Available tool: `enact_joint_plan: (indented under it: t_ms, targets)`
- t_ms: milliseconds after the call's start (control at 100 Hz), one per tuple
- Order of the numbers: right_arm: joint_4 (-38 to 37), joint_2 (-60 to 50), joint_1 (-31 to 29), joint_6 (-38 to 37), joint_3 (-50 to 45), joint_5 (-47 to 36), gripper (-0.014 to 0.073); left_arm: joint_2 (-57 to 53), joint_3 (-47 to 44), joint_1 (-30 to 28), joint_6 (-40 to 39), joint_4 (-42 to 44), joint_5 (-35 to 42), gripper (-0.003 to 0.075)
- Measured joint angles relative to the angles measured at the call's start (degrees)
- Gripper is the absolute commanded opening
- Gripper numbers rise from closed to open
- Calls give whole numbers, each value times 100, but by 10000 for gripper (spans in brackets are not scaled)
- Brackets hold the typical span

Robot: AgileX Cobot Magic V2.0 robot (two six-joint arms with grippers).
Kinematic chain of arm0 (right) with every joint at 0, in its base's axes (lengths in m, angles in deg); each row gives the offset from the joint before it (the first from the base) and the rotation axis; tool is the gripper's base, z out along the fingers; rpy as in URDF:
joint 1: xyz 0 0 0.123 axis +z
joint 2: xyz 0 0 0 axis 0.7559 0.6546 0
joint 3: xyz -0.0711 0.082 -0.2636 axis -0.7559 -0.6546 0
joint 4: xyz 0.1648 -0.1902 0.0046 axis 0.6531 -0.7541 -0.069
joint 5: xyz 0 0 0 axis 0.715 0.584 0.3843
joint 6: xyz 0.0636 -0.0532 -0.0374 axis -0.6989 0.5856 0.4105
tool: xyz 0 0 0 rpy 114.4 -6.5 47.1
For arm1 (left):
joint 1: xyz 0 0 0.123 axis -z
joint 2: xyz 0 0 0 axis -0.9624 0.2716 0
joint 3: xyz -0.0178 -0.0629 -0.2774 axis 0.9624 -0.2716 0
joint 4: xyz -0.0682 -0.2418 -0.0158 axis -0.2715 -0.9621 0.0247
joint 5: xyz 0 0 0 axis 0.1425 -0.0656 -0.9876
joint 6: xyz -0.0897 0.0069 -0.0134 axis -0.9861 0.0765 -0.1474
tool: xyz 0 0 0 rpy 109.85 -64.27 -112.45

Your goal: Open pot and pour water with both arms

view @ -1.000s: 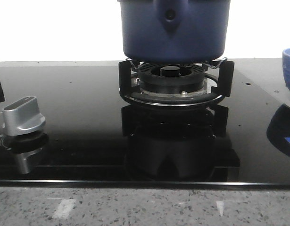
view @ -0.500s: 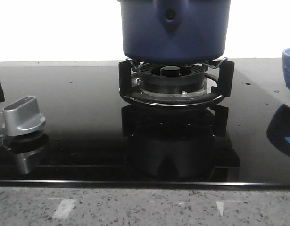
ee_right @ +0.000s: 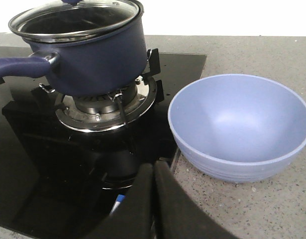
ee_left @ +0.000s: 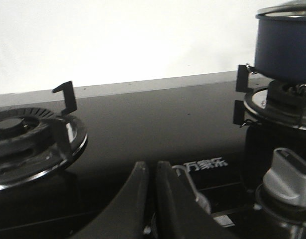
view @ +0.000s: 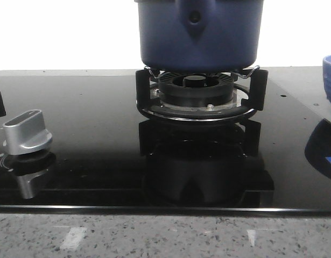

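1. Dark navy-blue round pot (view: 198,35) with straight matte sides, sitting on the black pronged pan support (view: 200,91) of the gas burner; tapered same-colour handle mount with a round hole facing the front camera.
2. Glass lid with a metal rim (ee_right: 77,19) lying closed on the pot, seen from the right wrist; long navy handle (ee_right: 21,67) sticking out sideways from the pot wall.
3. Glossy black glass cooktop (view: 90,123) under the burner, mirroring the pot support; speckled grey stone table (view: 165,236) along the front edge of the cooktop.
4. Silver metal control knob (view: 26,131) on the cooktop, well apart from the pot, on the robot's left of it.
5. Light-blue round bowl (ee_right: 241,124) standing upright on the table just beside the cooktop edge, on the robot's right of the pot, not touching it; inside looks bare.
6. Second burner with black ring and prongs (ee_left: 23,137) farther from the pot than the knob, seen from the left wrist.
7. Left gripper (ee_left: 149,172) clenched, dark fingers pressed nearly together with nothing between, low over the cooktop, well apart from the pot.
8. Right gripper (ee_right: 153,172) likewise clenched on nothing, fingers meeting, near the cooktop edge between pot and bowl, touching neither.
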Motion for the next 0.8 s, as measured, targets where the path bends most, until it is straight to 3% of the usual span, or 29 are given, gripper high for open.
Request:
enact_joint_plan:
  t_ms: [170,410,800]
  targets:
    - [0,0,0,0,0,0,-69,-437,-38,-482,-27,12,-388,-20]
    - [0,0,0,0,0,0,-70,-603,-38,-798,-36,45,-1744,-20]
    - [0,0,0,0,0,0,-69,-603,-38,-808,-36,68,-1806,-20]
